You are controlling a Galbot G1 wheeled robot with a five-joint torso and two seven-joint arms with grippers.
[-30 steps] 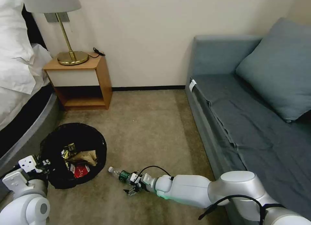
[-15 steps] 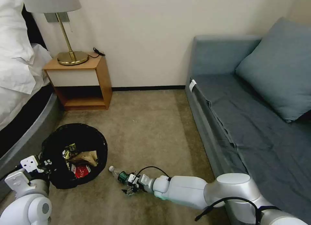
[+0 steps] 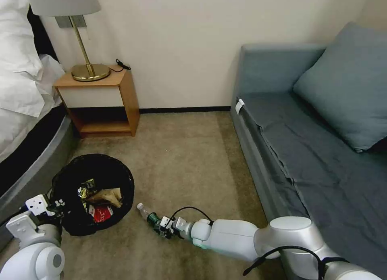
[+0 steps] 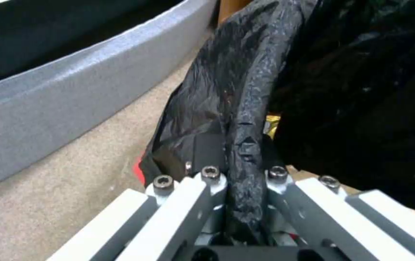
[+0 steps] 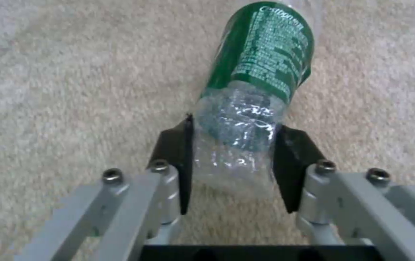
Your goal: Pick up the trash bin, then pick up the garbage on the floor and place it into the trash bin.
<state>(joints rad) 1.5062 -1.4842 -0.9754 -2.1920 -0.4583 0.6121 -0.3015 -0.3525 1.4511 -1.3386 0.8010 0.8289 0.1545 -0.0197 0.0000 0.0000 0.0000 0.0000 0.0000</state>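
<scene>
Beige carpet floor between bed at left, sofa at right, nightstand upper left. Low centre: right end effector closing on clear bottle. Lower left: left end effector pinching liner rim of trash bin, litter inside.
</scene>
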